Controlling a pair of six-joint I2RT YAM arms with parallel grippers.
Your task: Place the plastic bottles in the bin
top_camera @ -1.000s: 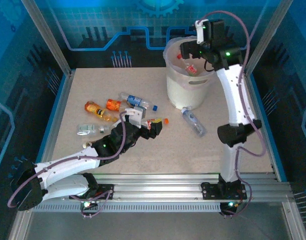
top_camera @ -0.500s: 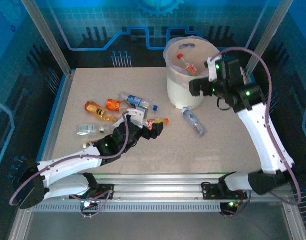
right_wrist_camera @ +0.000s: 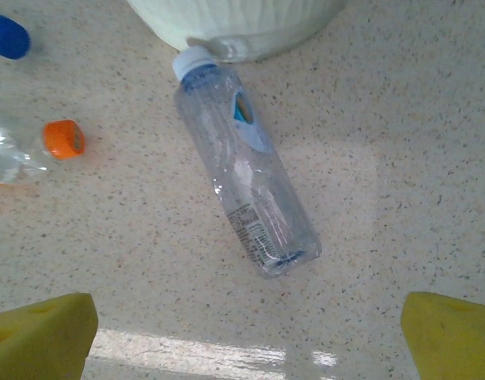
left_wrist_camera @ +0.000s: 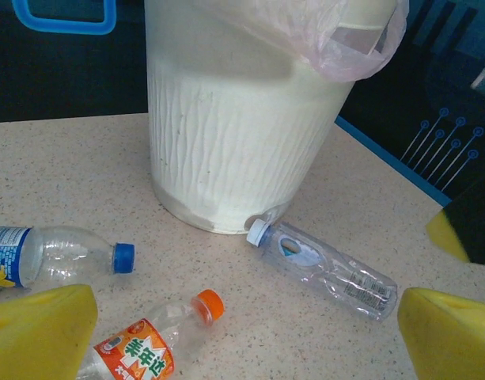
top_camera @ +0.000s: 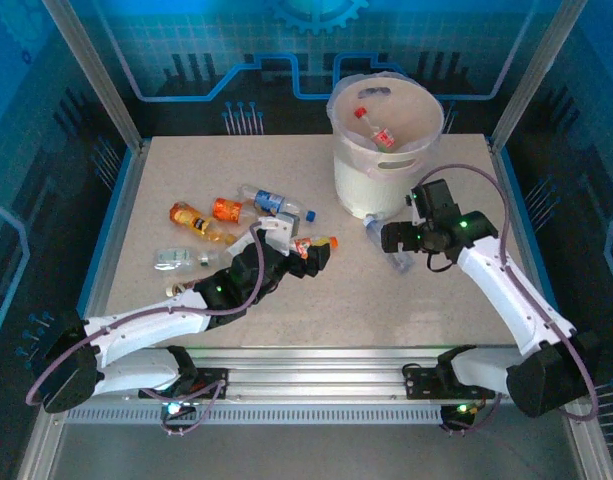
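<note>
Bottle (right_wrist_camera: 246, 190) at bin's (right_wrist_camera: 242, 17) near side | likely light, thin, slick, dents easily | take it across its middle, gently | your right gripper (right_wrist_camera: 244, 336) hovers over it, jaws wide, empty

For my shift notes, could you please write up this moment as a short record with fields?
bin: white bucket at the far right of the table, red-capped bottle inside
right fingers: open, over a clear white-capped bottle lying with its cap beside the bin's base
left fingers: open, facing an orange-capped bottle on the table
other bottles: blue-capped bottle beside it; orange bottles further left
left to do: several bottles lie outside the bin
</note>
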